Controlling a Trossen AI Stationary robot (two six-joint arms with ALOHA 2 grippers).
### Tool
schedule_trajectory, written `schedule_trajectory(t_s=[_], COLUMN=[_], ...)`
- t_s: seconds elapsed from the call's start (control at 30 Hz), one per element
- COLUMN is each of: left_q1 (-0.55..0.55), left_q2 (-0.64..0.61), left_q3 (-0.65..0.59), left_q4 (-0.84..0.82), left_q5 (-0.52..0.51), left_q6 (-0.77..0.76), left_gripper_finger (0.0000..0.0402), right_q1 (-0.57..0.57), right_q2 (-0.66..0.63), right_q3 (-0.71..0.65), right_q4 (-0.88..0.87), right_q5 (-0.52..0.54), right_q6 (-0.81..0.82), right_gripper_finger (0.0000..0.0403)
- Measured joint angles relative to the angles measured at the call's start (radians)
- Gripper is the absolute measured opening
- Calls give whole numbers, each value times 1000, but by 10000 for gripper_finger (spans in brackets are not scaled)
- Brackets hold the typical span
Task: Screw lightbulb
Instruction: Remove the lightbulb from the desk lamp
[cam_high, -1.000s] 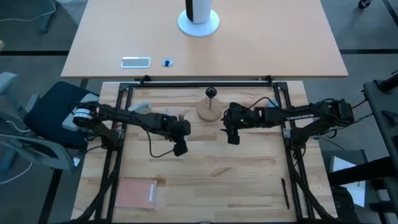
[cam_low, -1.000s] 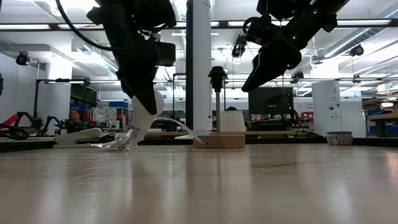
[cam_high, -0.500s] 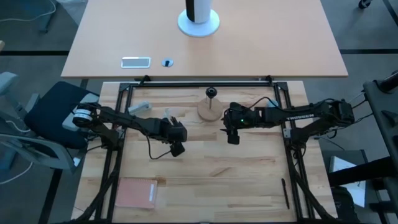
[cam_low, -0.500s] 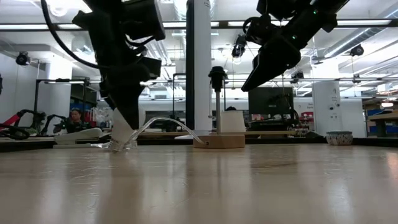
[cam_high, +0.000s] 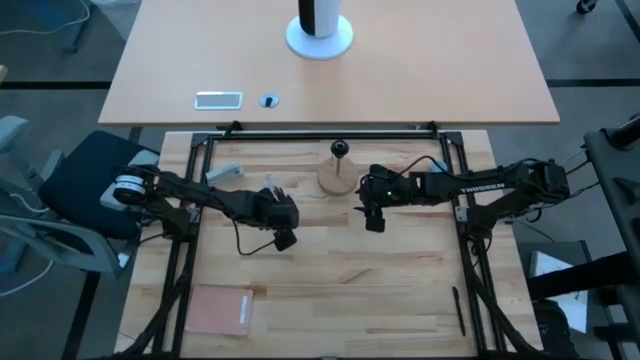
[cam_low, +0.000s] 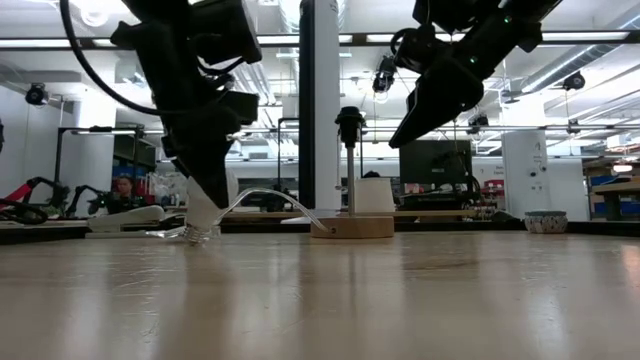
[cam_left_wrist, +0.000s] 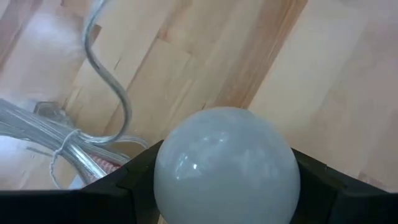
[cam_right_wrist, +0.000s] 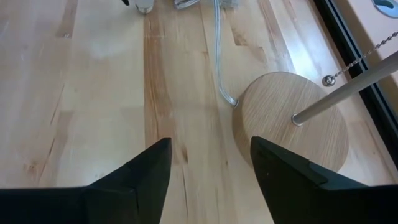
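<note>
My left gripper (cam_high: 283, 238) is shut on the frosted white lightbulb (cam_left_wrist: 225, 163), left of the table's middle. In the low view the bulb (cam_low: 200, 212) points down from the fingers, with its lower end just above the table beside a bundle of clear cord (cam_left_wrist: 106, 81). Its screw base is hidden. The black socket stem (cam_low: 350, 150) stands upright on its round wooden disc (cam_high: 335, 180) at the far middle. My right gripper (cam_high: 374, 222) hangs open and empty, raised, just right of the disc (cam_right_wrist: 289, 124). My left gripper pinches the bulb's rounded globe (cam_left_wrist: 180, 180) between its two fingers (cam_left_wrist: 134, 183), one on each side. The fingers come from above, pointing down. The bulb hangs below them with its narrow end down. I cannot tell whether that end touches the table.
The clear cord (cam_low: 265, 198) runs from the bundle to the disc. A thin pull chain (cam_right_wrist: 360, 59) hangs by the stem. A reddish pad (cam_high: 220, 310) lies near left and a dark pen (cam_high: 460, 312) near right. The black frame rails (cam_high: 190, 230) bound the table.
My left gripper has gone down and a little toward the table's left edge with the bulb still in its fingers. The bulb was tilted and lifted well clear. It now points more straight down, close to the table by the cord bundle.
</note>
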Motion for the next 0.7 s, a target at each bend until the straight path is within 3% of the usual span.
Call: schedule_trajectory(t_s=[0.17, 0.37, 0.7], left_q1=[-1, -1, -2], left_q2=[-55, -184, -283], left_q3=[-79, -258, -422], left_q4=[108, 359, 567], left_q5=[-57, -49, -56], left_q6=[3, -10, -45], left_gripper_finger=[240, 240, 240], right_q1=[0, 0, 0], right_q2=[0, 0, 0], right_q3=[-1, -1, -1], right_q4=[-2, 0, 28], right_q5=[0, 0, 0], right_q6=[0, 0, 0], right_gripper_finger=[212, 219, 213])
